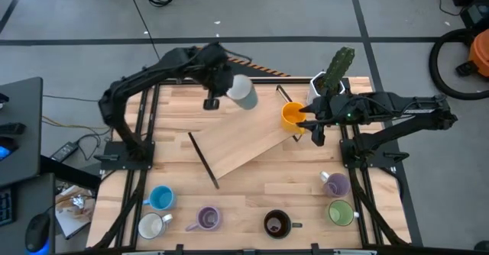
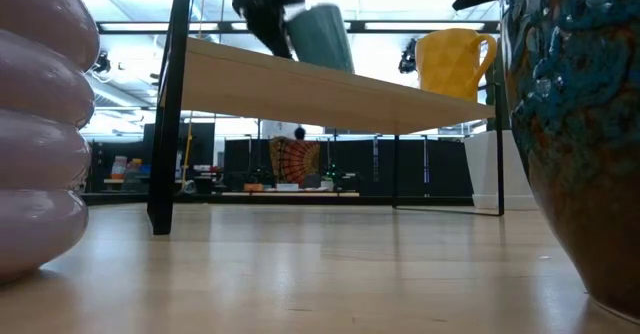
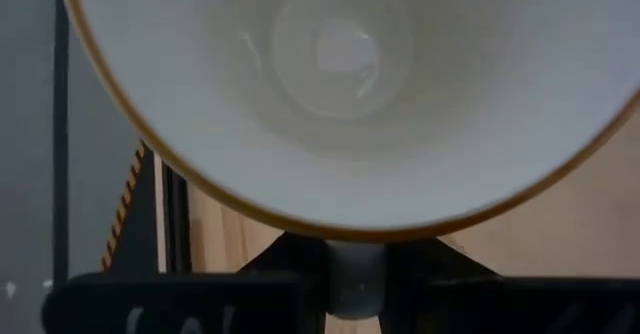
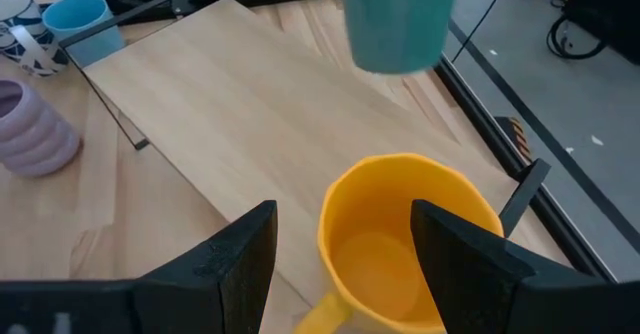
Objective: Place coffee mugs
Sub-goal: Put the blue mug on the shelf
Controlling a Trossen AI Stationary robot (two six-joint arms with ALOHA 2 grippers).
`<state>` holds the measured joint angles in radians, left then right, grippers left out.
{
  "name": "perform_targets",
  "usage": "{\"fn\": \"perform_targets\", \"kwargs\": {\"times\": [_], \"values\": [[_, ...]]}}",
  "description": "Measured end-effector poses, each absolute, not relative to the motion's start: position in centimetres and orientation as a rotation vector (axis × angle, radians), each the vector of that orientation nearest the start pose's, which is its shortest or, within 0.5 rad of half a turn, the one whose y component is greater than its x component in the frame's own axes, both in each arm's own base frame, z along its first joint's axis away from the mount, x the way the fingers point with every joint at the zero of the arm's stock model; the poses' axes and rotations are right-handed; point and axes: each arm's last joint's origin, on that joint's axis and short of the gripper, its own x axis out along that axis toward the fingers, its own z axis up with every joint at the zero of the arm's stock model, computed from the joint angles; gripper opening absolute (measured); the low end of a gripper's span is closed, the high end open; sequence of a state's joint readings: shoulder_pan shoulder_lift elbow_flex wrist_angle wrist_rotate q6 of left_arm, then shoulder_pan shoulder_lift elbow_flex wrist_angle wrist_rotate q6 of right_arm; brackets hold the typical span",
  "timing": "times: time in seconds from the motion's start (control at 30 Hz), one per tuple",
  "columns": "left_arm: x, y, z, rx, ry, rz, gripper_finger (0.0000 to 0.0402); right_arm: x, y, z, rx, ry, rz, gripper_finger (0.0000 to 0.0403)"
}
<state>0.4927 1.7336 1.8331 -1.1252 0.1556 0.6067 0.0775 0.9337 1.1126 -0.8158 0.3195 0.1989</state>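
- Lower left of the high view: blue mug (image 1: pixel 160 198) and white mug (image 1: pixel 151 226) stand on the table (image 1: pixel 252 190), not yet on the shelf.
- Lower middle: lavender mug (image 1: pixel 208 218) and brown mug (image 1: pixel 276 224), also on the table top.
- Upper middle: your left gripper (image 1: pixel 228 91) carries a pale teal mug (image 1: pixel 243 93) above the rear-left part of the raised shelf (image 1: pixel 229 144). The left wrist view looks into the mug's white inside, fingers pinching the handle. The low view shows the mug tilted, base near the board; you cannot tell whether it touches.
- Judgement: the step in hand is setting this mug on the shelf. The next move calls for levelling it, lowering until the base sits flat, then opening and backing out without dragging the handle.
- Right of centre: orange mug (image 1: pixel 292 115) stands upright on the shelf's right end, well apart from the teal one.
- Your right gripper (image 1: pixel 315 121) sits at the orange mug, jaws part open either side of its wall, nothing pinched. Judgement: it is free to lift clear.
- Upper right: cactus pot (image 1: pixel 336 72), behind the right arm.
- Lower right: second lavender mug (image 1: pixel 336 183) and green mug (image 1: pixel 341 211) wait on the table.
- Judgement: two mugs at the shelf, six left.
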Motion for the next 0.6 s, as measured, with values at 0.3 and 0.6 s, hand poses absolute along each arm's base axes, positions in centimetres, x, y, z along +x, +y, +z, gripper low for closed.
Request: {"fn": "perform_targets", "kwargs": {"times": [0.3,0.6], "values": [[33.7,18.5,35.9,0.267,0.988,-0.111,0.0054,17.1,0.4,36.3,0.054,0.59,-0.291,0.0236],[35.8,19.7,34.8,0.41,0.941,-0.155,0.0054,17.2,0.4,36.5,0.029,0.57,-0.274,0.0236]]}}
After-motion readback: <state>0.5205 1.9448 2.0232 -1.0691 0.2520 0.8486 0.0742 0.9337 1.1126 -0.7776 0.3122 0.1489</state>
